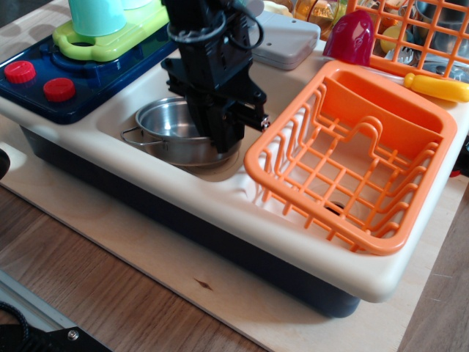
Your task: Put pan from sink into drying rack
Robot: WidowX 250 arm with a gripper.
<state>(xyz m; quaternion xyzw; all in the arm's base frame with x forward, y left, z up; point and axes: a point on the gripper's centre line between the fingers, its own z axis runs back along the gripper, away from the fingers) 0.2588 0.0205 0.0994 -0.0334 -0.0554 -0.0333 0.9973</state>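
Note:
The shiny steel pan (167,126) hangs tilted in the cream sink (117,110), with its left wire handle (136,135) showing. My black gripper (223,139) is shut on the pan's right rim, which it hides. The orange drying rack (253,158) sits just right of the gripper, over the right basin. Its left edge is raised and close to my fingers.
A blue stove with red knobs (20,71) and a green and teal toy (110,29) stand to the left. A grey faucet base (282,40), a dark red cup (350,37), a yellow handle (436,86) and an orange wire-grid basket (410,29) line the back.

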